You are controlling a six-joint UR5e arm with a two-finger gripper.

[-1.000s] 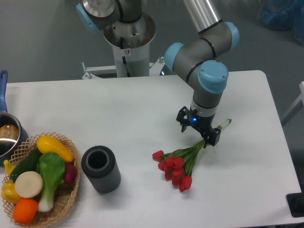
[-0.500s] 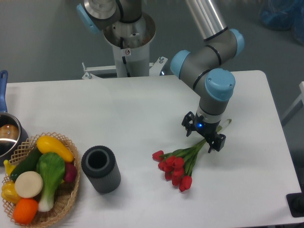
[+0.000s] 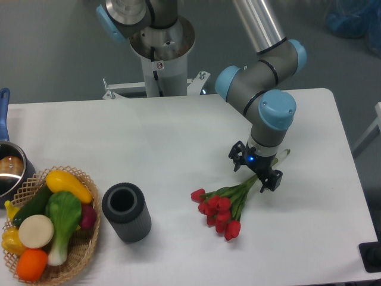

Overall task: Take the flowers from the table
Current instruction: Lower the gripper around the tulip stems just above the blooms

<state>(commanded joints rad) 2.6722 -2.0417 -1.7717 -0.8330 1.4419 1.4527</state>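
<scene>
The flowers [image 3: 221,205] lie flat on the white tabletop [image 3: 178,137], right of centre, buds toward the camera; the gripper [image 3: 256,171] straddles the green stems with jaws spread. Best to close low on the bound stems — not the buds — then lift straight. One bunch, about eight buds — one dark cylinder [image 3: 125,211], one vegetable basket [image 3: 89,238].

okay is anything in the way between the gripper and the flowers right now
Nothing visible. The gripper hangs open directly over the green stems of the flowers, which lie alone on the table. The dark cylinder stands well off toward the basket side.
</scene>
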